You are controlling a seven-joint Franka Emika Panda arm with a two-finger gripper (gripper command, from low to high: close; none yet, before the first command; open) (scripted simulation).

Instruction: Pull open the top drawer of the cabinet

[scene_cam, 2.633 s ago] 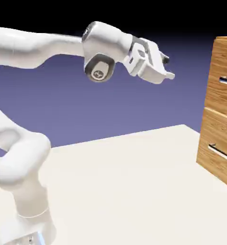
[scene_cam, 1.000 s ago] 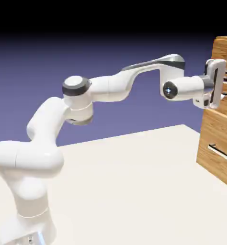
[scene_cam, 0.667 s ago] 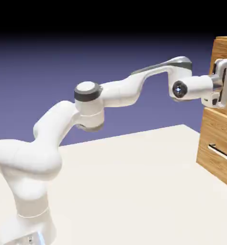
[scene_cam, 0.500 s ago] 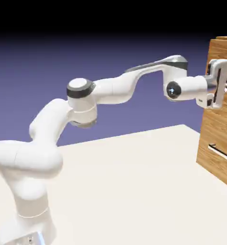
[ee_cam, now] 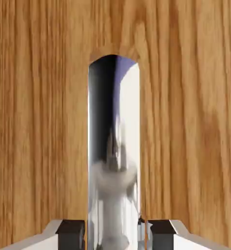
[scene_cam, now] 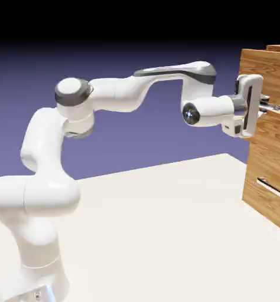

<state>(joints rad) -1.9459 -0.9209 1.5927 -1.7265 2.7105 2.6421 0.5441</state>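
The exterior view shows the cabinet [scene_cam: 271,177] standing at the tabletop's [scene_cam: 166,230] right edge, the top drawer [scene_cam: 266,100] jutting out past the lower front, and the white arm [scene_cam: 107,100] reaching level to it. Only the hand view shows the grip itself: wood grain fills it, and the fingers [ee_cam: 71,228] pinch the mirror-bright silver bar handle [ee_cam: 113,156] from both sides.

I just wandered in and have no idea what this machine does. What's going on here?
A white robot arm is pulling open the top drawer of a wooden cabinet. Its gripper has its jaws shut on the drawer's silver bar handle, which fills the middle of the hand view. The top drawer front already stands out from the drawer below it, so it is partly open.
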